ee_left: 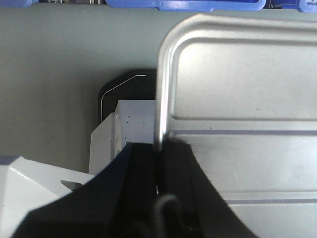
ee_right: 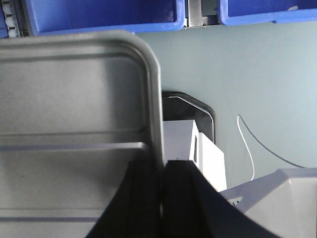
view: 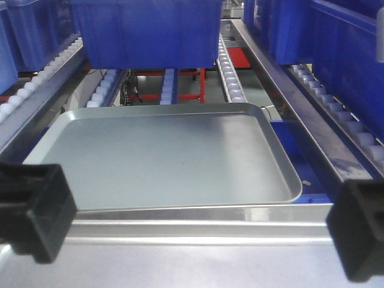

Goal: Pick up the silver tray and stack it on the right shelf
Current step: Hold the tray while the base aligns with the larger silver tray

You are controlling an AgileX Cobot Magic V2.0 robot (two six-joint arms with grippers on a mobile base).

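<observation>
Wrist-mounted views: left gripper (ee_left: 159,151) clamps one rim of the silver tray (ee_left: 242,94); right gripper (ee_right: 162,167) clamps the opposite rim.

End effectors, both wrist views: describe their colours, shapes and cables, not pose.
Left end effector: two broad matte black fingers on a white angular housing. Right end effector: same black fingers, pale grey-white housing.

Grey tray (view: 168,159) lies beyond the silver tray (view: 198,264).
</observation>
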